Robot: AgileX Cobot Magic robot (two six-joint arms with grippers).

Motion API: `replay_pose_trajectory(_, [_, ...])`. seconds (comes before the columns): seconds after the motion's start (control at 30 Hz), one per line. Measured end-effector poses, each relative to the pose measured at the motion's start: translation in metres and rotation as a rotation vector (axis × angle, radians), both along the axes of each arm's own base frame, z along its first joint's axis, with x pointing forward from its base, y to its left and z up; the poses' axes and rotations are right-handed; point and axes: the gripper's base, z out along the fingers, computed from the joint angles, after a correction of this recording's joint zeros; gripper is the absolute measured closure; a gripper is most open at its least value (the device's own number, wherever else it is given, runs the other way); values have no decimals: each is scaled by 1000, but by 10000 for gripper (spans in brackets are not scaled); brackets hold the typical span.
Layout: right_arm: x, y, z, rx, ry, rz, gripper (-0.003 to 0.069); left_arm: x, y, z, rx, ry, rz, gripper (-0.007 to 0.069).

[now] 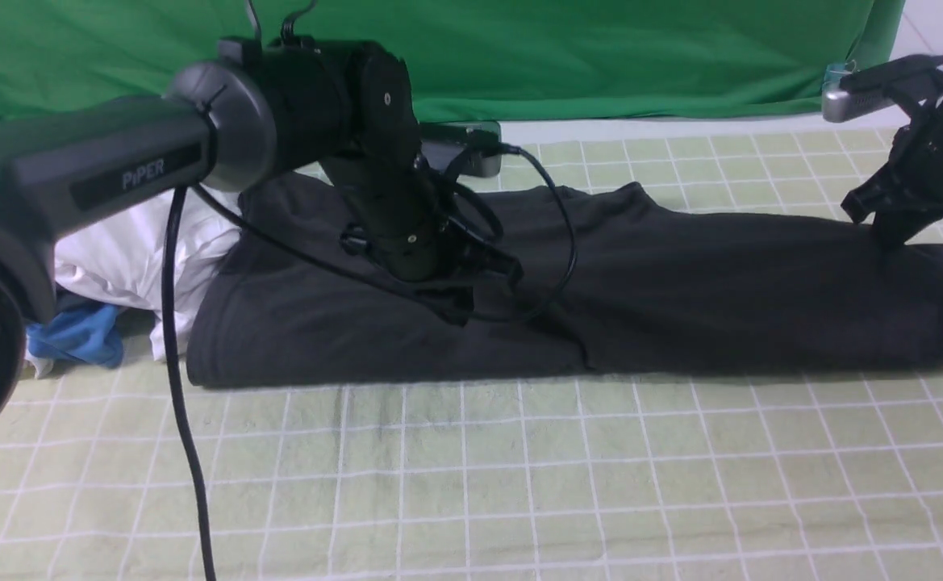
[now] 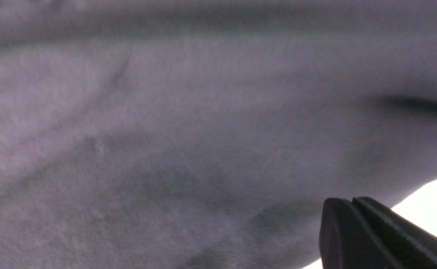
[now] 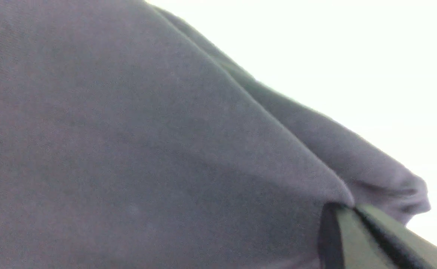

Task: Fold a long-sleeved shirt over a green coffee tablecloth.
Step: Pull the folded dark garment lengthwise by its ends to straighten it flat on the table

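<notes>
Front view: shows the long-sleeved shirt (image 1: 681, 290) lying as 1 long dark band across the far half of the green coffee tablecloth (image 1: 519, 468), touching a white garment (image 1: 132, 250) at the left end, with a blue garment (image 1: 80, 335) just beside that. Finds the left end effector (image 1: 459, 297) clamped together just above the shirt. Finds the right end effector (image 1: 890, 238) down at the shirt's right end, jaws together on a fold of its fabric in the right wrist view.

shirt (image 1: 681, 298): blk | cloth (image 1: 519, 468): pale grn, wht grid | backdrop (image 1: 600, 48): dk grn
</notes>
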Motion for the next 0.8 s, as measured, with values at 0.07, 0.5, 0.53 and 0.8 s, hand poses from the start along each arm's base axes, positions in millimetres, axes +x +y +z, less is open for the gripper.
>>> replay_pose_trajectory(0.07, [2,-1,1,-7,-18,1,652,-1,1,-5,10,0,1,613])
replay_pose_trajectory(0.5, [16,-19,-32,-185,-42,-95,440,-9,5,-13,35,68,4,613])
replay_pose_trajectory(0.53, [16,-19,-32,-191,-36,-99,414,-10,5,-13,35,71,5,613])
replay_pose_trajectory(0.8, [-4,-27,24,-235,-78,-258,202,-8,4,-13,24,58,23,613])
